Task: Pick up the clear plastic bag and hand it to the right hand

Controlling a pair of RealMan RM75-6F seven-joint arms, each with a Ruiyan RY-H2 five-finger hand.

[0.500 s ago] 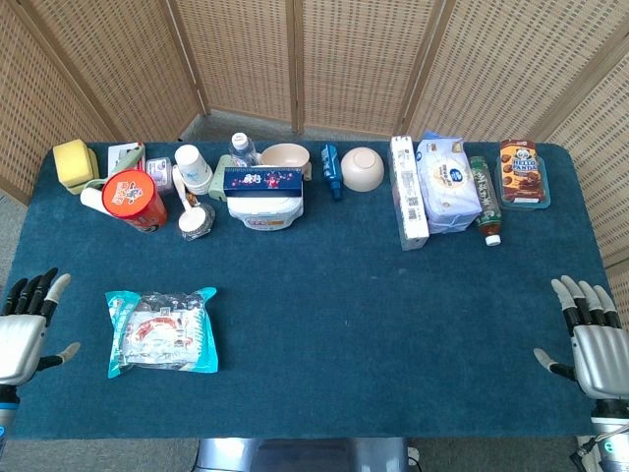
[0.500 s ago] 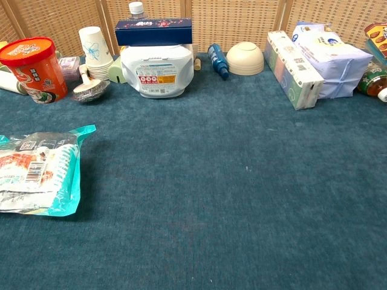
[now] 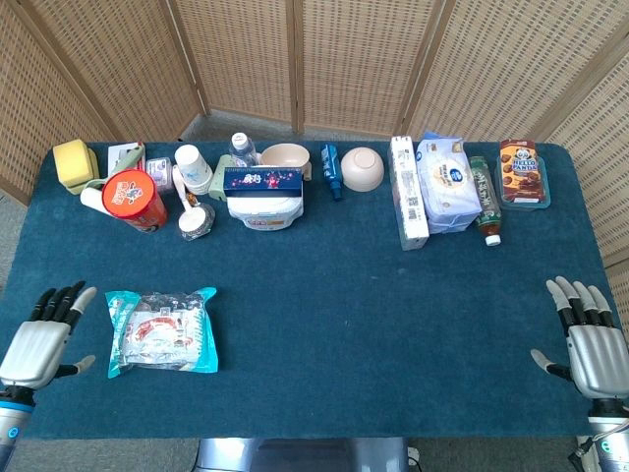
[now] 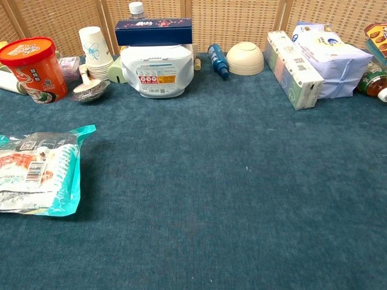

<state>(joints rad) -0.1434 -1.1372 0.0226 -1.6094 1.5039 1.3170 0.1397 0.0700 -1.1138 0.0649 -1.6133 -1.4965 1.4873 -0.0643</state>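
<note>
The clear plastic bag point(image 3: 162, 330) with teal edges and red-and-white contents lies flat on the blue tablecloth at the front left; the chest view shows it point(image 4: 37, 171) at the left edge. My left hand point(image 3: 43, 339) hovers just left of the bag, fingers spread, holding nothing and apart from the bag. At the table's front right corner my right hand point(image 3: 588, 339) is also spread and empty, far from the bag. Neither hand shows in the chest view.
Along the far edge stand an orange tub point(image 3: 134, 200), paper cups point(image 3: 194, 169), a white container under a blue box point(image 3: 263, 195), two bowls point(image 3: 362, 168), a tissue pack point(image 3: 448, 184), a bottle point(image 3: 485, 201) and a biscuit box point(image 3: 521, 173). Wicker screens stand behind.
My left hand has moved right and slightly down, closer to the bag. The right hand has shifted slightly. The bag has not moved.
</note>
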